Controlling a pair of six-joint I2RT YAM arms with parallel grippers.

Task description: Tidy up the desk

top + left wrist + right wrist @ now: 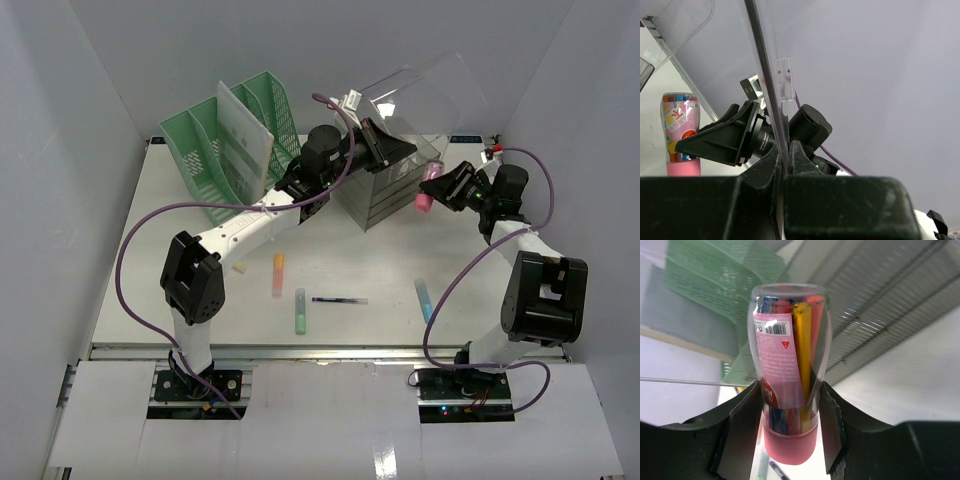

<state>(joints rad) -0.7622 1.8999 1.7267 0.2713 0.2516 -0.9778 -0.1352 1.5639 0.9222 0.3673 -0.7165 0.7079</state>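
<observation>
The white desk (350, 255) holds loose pens. My left gripper (375, 140) is shut on the edge of a clear plastic lid (430, 92) and holds it raised over the clear drawer box (385, 190). In the left wrist view the gripper (785, 160) pinches the thin clear lid panel (765, 80). My right gripper (447, 186) is shut on a clear tube of coloured pens with a pink cap (427, 190), held above the desk just right of the box. The right wrist view shows the tube (790, 355) upright in the gripper (788, 407).
A green slotted file rack (230, 150) with a white sheet stands at the back left. On the desk lie an orange highlighter (278, 273), a green highlighter (299, 311), a dark pen (339, 299), a blue highlighter (424, 298) and a small pale eraser (240, 267).
</observation>
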